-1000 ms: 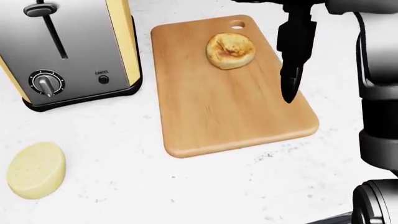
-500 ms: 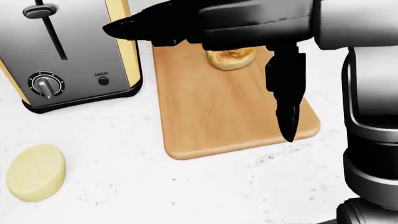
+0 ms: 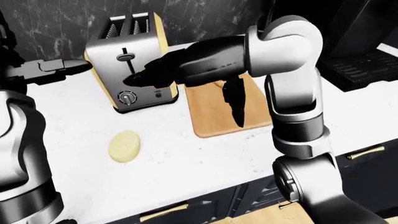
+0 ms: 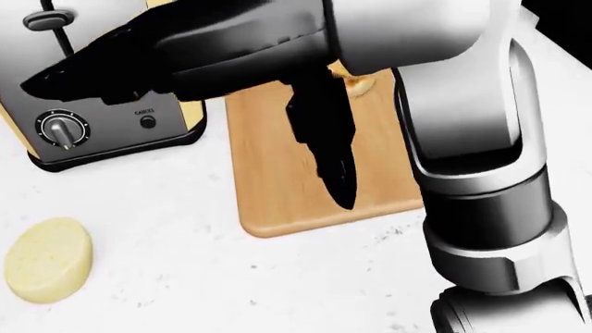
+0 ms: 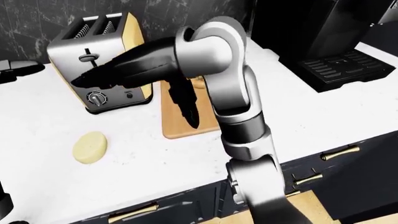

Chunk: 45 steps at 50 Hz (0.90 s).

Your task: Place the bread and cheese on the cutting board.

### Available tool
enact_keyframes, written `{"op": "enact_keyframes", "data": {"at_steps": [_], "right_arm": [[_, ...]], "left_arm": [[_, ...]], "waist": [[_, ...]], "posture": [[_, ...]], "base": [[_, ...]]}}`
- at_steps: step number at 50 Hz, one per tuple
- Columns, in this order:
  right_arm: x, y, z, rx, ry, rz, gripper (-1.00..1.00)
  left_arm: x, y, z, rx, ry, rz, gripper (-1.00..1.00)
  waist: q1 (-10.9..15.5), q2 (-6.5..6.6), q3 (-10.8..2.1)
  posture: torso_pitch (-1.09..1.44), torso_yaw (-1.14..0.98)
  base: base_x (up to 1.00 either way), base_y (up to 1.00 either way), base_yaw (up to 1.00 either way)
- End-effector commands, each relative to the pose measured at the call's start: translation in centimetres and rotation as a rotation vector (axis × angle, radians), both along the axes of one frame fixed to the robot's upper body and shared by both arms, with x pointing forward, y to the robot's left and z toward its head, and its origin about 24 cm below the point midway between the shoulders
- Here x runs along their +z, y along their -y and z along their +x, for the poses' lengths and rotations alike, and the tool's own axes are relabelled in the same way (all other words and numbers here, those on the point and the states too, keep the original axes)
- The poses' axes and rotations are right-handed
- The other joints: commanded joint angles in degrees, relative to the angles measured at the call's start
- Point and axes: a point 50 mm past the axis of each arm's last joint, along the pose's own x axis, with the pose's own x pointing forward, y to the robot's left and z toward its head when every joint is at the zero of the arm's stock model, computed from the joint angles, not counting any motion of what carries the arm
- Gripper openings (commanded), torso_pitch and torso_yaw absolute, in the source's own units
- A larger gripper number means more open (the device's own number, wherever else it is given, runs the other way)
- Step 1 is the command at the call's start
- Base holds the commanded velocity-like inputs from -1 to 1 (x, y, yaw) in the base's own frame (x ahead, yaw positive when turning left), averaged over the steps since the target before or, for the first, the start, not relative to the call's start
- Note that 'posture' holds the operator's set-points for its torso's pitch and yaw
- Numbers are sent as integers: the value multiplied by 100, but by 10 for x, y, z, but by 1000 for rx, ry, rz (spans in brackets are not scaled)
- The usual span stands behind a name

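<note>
My right hand hangs empty, fingers spread, before the toaster. The cheese lies flat on the tabletop below it, nearer my left; bread sits on the cutting board.

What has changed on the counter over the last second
The right robot hand swept leftward across the head view, from the rectangular wooden cutting board's right edge to the silver-and-yellow toaster, its arm now hiding most of the round toasted bread. Bread, board, toaster and the pale yellow cheese round stayed put.
</note>
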Motion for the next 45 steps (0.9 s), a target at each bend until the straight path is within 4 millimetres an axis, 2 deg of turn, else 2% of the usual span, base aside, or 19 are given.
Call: {"op": "enact_keyframes", "data": {"at_steps": [1, 11, 27, 37, 40, 45], "right_arm": [[12, -7, -10, 40, 67, 21, 100], [12, -31, -16, 128, 88, -6, 100], [-1, -64, 6, 137, 80, -70, 100], [-8, -81, -3, 185, 86, -82, 100], [-16, -88, -10, 212, 82, -95, 100], [-22, -95, -11, 230, 88, -109, 100]], "left_arm": [[17, 0, -9, 9, 82, 29, 100], [18, 1, -8, 8, 84, 27, 100], [16, 1, -8, 7, 83, 26, 100], [16, 0, -9, 9, 84, 27, 100], [17, 0, -9, 10, 85, 27, 100], [16, -1, -10, 12, 83, 26, 100]], "waist": [[-8, 43, -152], [-43, 102, -145], [-105, 188, -174], [-115, 211, -174], [-115, 220, -172], [-121, 238, -177]], "posture": [[0, 0], [0, 0], [0, 0], [0, 0], [0, 0], [0, 0]], "base": [[0, 0, 0], [0, 0, 0], [0, 0, 0], [0, 0, 0], [0, 0, 0], [0, 0, 0]]}}
